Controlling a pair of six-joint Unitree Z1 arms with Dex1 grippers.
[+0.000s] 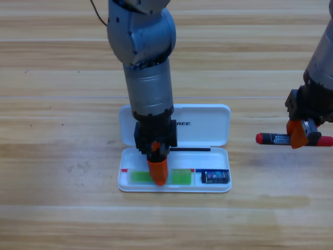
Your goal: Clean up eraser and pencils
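Note:
The white case (pixel 218 125) lies open at the table's middle, lid at the back and tray in front. The light green pencil (pixel 139 177) lies flat in the tray's left part. My left gripper (pixel 157 173) points straight down onto its middle and hides that part. The eraser (pixel 215 177) sits in the tray's right end, apart from the gripper. To the right of the case is the black pencil (pixel 276 138) with red ends. My right gripper (pixel 298 134) is over this pencil's right half, one orange jaw crossing in front of it.
The left arm's grey body (pixel 148 78) comes down from the top edge and covers part of the case lid. The right arm enters from the upper right corner. Bare wooden table (pixel 57 156) lies around the case.

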